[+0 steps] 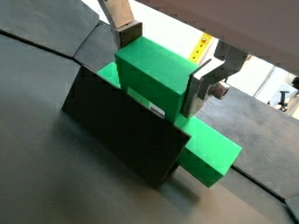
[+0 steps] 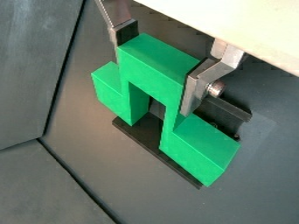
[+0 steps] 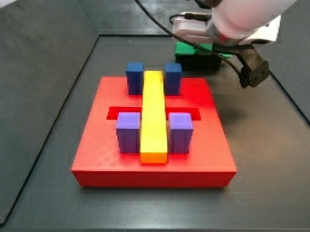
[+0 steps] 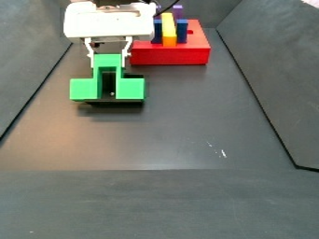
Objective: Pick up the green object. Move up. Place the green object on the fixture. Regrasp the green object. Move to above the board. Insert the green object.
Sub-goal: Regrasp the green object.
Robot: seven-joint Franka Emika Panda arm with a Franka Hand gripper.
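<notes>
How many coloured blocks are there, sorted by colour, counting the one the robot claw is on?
Green: 1, the green object, sitting on the fixture with the gripper around its raised middle
Yellow: 1, the yellow bar on the board
Blue: 2
Purple: 2
Total: 6

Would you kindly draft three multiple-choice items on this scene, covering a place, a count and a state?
1. Where does the green object sit?
A. on the fixture
B. on the board
C. on the bare floor, far from the gripper

2. How many purple blocks stand on the board?
A. one
B. two
C. four

3. How does the gripper stand?
A. wide open, clear of everything
B. fingers either side of the green object's raised middle
C. shut on the yellow bar

Key: 1 A, both wrist views show it astride the dark bracket; 2 B, one on each side of the yellow bar; 3 B, plates flank the middle.
</notes>
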